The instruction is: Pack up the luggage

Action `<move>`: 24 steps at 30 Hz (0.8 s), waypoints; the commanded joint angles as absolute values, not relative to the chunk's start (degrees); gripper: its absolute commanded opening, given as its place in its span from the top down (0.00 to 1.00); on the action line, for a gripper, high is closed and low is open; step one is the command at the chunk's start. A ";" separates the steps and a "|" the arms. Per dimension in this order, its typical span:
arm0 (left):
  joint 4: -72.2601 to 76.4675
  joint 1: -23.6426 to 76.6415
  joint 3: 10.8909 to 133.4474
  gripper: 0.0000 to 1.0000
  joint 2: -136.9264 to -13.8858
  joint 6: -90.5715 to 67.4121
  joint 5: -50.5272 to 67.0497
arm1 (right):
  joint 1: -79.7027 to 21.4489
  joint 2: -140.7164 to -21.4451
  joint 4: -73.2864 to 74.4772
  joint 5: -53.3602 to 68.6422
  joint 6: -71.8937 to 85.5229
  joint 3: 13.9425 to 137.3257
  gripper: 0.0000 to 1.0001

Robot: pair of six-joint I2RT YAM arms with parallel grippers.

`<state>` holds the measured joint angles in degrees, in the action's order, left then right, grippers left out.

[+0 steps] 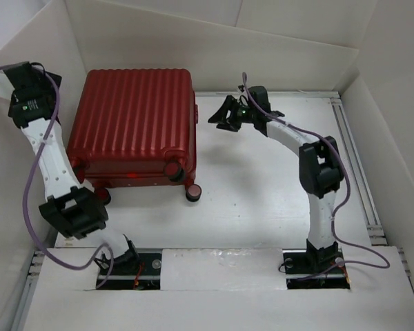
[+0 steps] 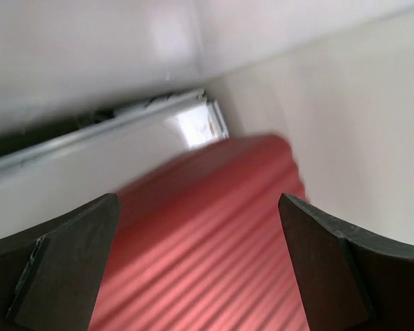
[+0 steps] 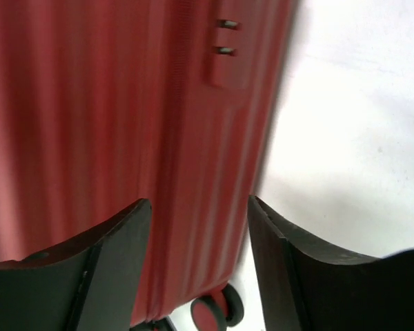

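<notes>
1. Top external view shows the luggage (image 1: 134,121) lying flat and shut in the upper left of the frame, ribbed shell upward, on the table (image 1: 262,207), its wheels (image 1: 193,192) toward the bottom of the picture
2. My left gripper (image 2: 196,227) has its fingers spread wide and holds nothing; the red shell fills the lower middle of the left wrist view beyond them, and I cannot tell whether I touch it
3. My right gripper (image 3: 199,234) is parted too, and empty, looking along the case's side, which runs down the middle of the right wrist view
4. Nothing can go in until the case is open, I judge, and there lies the trouble: the hard ribbed shell gives my fingers little to bite, so a pinch on the edge may slip off
5. A sideways push could slide the whole case instead of lifting the lid
6. My left arm sits tight against the white wall (image 1: 14,179) at the left edge of the top view, so a wide swing there could strike it, or snag the purple cable (image 1: 29,189)
</notes>
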<state>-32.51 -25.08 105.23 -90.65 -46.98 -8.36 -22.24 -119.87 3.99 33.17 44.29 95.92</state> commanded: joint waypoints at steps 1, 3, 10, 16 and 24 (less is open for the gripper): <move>-37.70 -27.06 113.45 0.00 -97.20 -43.26 -3.61 | -22.50 -124.00 -8.06 39.54 50.44 100.45 0.33; -38.31 -28.47 118.11 0.00 -99.83 -42.54 -2.03 | -21.98 -128.90 -10.62 40.96 52.81 104.05 0.23; -44.74 -30.50 131.84 0.00 -115.92 -40.08 9.84 | -19.07 -142.53 -28.56 42.28 73.73 112.92 0.35; -38.58 -29.79 126.91 0.00 -122.23 -42.53 16.15 | -19.69 -153.77 -15.93 34.99 75.58 132.47 0.49; -38.25 -23.82 128.16 0.00 -130.08 -40.95 21.52 | -23.55 -165.93 -12.48 33.92 78.13 152.67 0.29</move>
